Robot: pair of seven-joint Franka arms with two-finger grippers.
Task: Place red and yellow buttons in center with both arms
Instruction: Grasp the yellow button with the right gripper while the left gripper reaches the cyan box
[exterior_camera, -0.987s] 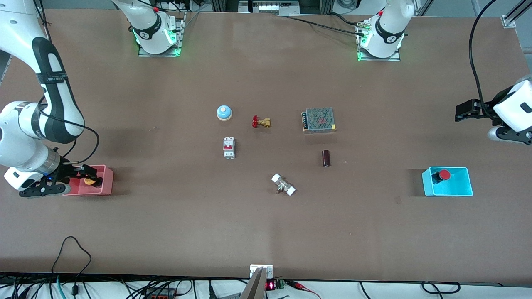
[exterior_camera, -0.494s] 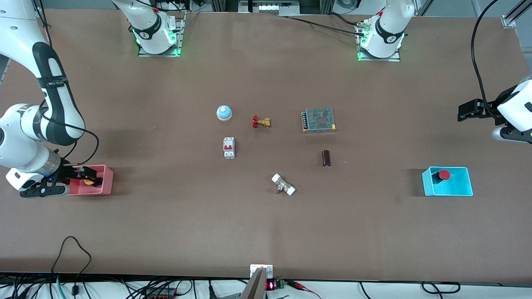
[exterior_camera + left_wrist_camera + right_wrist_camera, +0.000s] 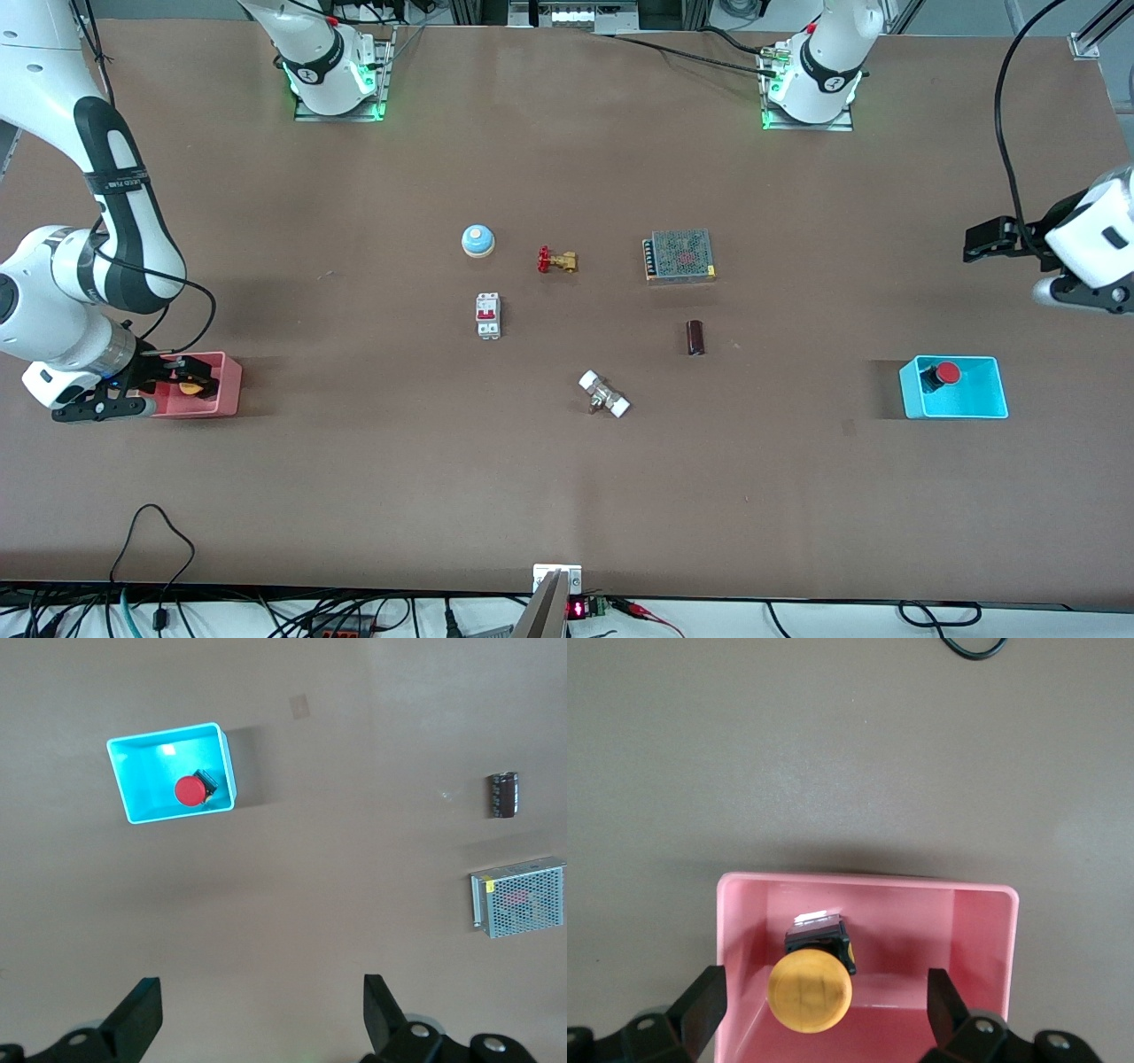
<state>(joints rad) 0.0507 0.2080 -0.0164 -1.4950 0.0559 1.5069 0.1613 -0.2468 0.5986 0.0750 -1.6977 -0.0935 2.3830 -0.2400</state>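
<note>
The right tool [image 3: 824, 1014] hangs released over the pink bin [image 3: 226, 383], its fingers straddling the yellow button [image 3: 809, 989] (black body, round cap) inside. The left tool [image 3: 263, 1019], likewise spread wide, hovers over bare worktop [image 3: 567, 496] near the cyan bin [image 3: 142, 815], where the red button [image 3: 189, 790] sits.

We see a blue dome bell [image 3: 477, 240], brass valve [image 3: 557, 260], white circuit breaker [image 3: 488, 315], mesh power supply [image 3: 679, 256], dark cylinder [image 3: 695, 338], white-capped fitting [image 3: 604, 394], pink bin [image 3: 226, 385], cyan bin [image 3: 988, 394].
</note>
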